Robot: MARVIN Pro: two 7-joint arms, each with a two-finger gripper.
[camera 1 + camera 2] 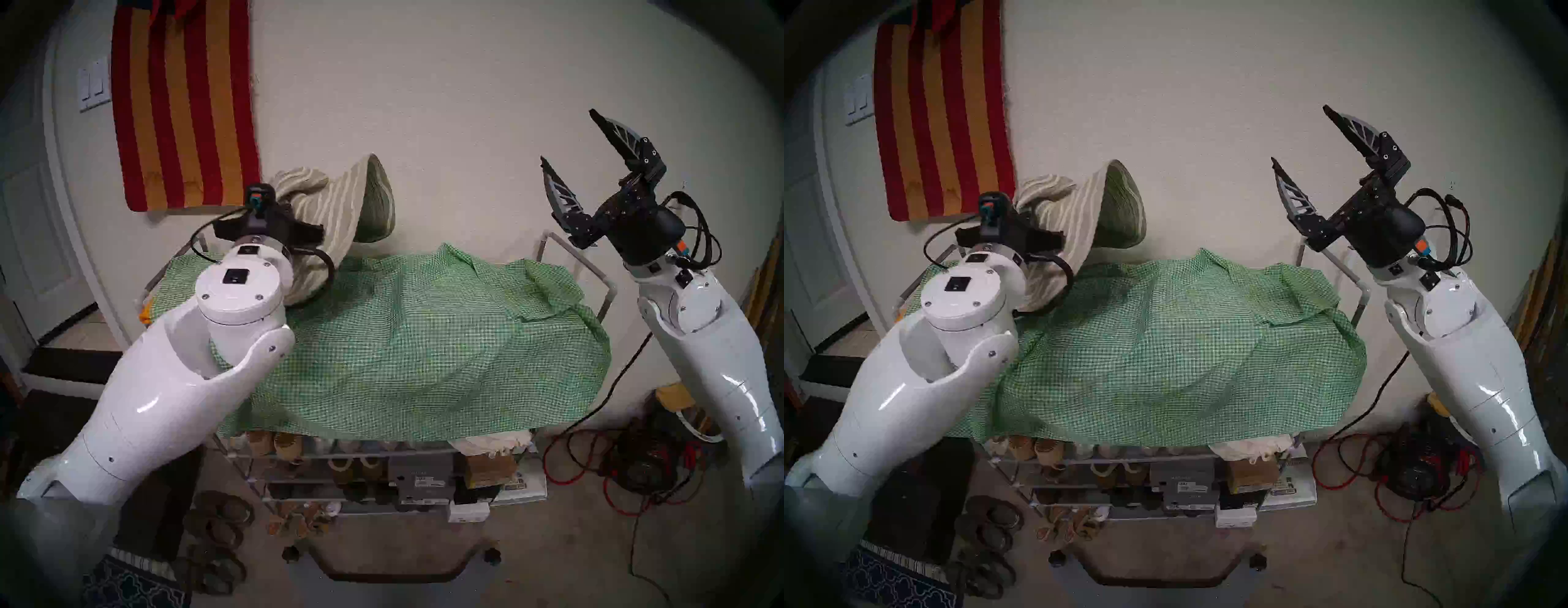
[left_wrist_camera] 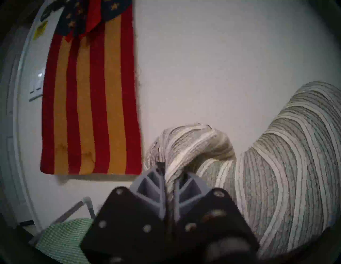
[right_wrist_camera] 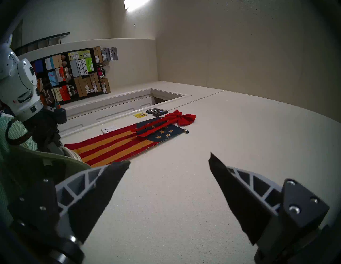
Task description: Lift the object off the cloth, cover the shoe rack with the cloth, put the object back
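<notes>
The left gripper (image 2: pixel 170 177) pinches the striped sun hat (image 1: pixel 335 212) clear above the gingham cloth (image 1: pixel 403 339); the right gripper (image 1: pixel 581 165) hangs wide open beside the shoe rack (image 1: pixel 609 293).

This is a home, most likely an entryway or garage-side room. A panelled white door (image 1: pixel 29 220) with a light switch plate (image 1: pixel 94 85) beside it stands at the far left, and a red-and-orange striped hanging (image 1: pixel 182 106) with a star field and a red bow (image 3: pixel 180 118) decorates the plain cream wall. A shoe rack (image 1: pixel 382 471) packed with shoes and shoe boxes stands against that wall, sandals (image 1: pixel 216 522) lie on the floor near it, and stacked shoe boxes (image 3: pixel 73 73) fill a shelf to the left of the door. Tangled red and black cables (image 1: pixel 615 471) lie at the right.
</notes>
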